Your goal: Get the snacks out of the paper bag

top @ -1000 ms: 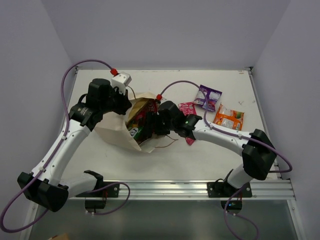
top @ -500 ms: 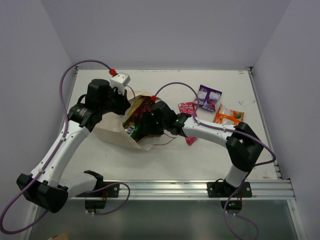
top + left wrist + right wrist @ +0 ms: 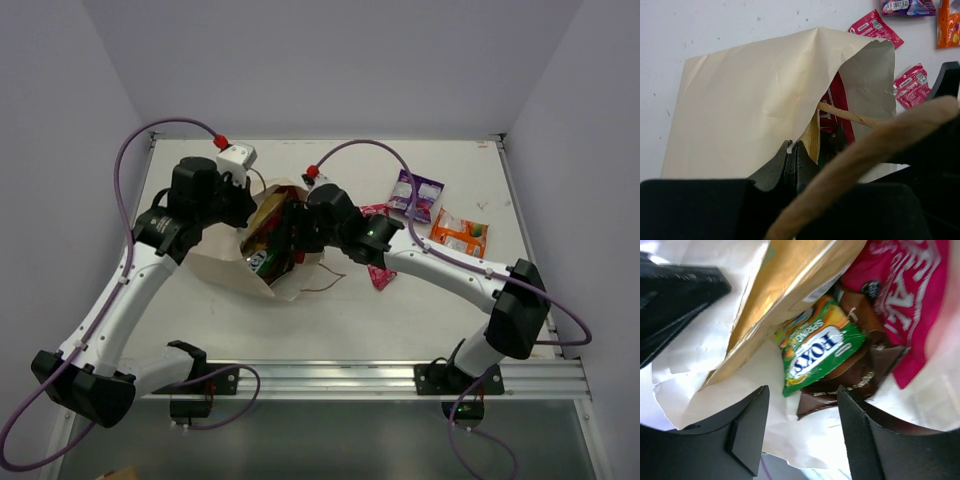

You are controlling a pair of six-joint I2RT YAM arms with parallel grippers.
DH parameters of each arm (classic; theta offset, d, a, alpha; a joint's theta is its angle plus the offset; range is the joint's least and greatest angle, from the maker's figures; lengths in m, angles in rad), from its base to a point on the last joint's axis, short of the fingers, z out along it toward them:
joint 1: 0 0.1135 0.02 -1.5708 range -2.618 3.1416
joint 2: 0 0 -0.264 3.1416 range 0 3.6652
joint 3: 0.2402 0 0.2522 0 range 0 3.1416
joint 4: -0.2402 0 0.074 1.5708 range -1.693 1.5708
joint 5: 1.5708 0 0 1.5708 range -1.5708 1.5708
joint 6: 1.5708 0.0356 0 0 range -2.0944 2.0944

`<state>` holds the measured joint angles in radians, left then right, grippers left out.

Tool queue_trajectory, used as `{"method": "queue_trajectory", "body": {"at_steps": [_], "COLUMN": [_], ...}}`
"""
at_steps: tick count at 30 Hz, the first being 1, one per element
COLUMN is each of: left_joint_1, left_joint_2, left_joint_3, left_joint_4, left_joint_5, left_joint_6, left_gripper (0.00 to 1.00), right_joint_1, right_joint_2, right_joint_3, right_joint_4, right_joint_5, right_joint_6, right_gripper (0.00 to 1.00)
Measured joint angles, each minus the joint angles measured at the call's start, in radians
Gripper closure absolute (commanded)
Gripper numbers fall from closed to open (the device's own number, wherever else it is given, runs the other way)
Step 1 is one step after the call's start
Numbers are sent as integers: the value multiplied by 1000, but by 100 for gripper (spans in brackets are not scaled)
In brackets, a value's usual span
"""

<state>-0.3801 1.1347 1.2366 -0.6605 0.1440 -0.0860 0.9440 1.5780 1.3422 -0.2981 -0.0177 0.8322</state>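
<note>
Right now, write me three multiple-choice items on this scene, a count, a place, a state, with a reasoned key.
1. How many small pink packets lie on the white table outside the cream-white paper carrier bag? A. none B. two C. five
2. Where is the small green foil packet? A. inside the bag B. on the table C. on top of the bag
3. The right gripper has its jaws: A. shut on the green packet B. shut on the bag's rim C. open, empty
Key: 1 B, left wrist view shows two; 2 A, right wrist view shows it within the bag's walls; 3 C, jaws apart, gripping nothing.
</note>
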Motion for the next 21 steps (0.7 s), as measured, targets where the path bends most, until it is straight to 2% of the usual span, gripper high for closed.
{"method": "queue_trajectory", "body": {"at_steps": [16, 20, 21], "left_joint_1": [0, 0, 0], "left_joint_2": [17, 20, 20], "left_joint_3": [52, 55, 55], "left_joint_4": [-18, -20, -20], "left_joint_5": [1, 10, 11], "left_joint_6": [-9, -9, -10], "left_gripper": [100, 100, 100], "right_joint_1": [55, 56, 56], "right_joint_2": [237, 291, 303], "right_joint_3": [9, 29, 34], "right_joint_4": [52, 87, 96], "right_joint_5": [-42, -57, -61], "right_joint_6": [167, 189, 192], "right_gripper": [49, 60, 67]}}
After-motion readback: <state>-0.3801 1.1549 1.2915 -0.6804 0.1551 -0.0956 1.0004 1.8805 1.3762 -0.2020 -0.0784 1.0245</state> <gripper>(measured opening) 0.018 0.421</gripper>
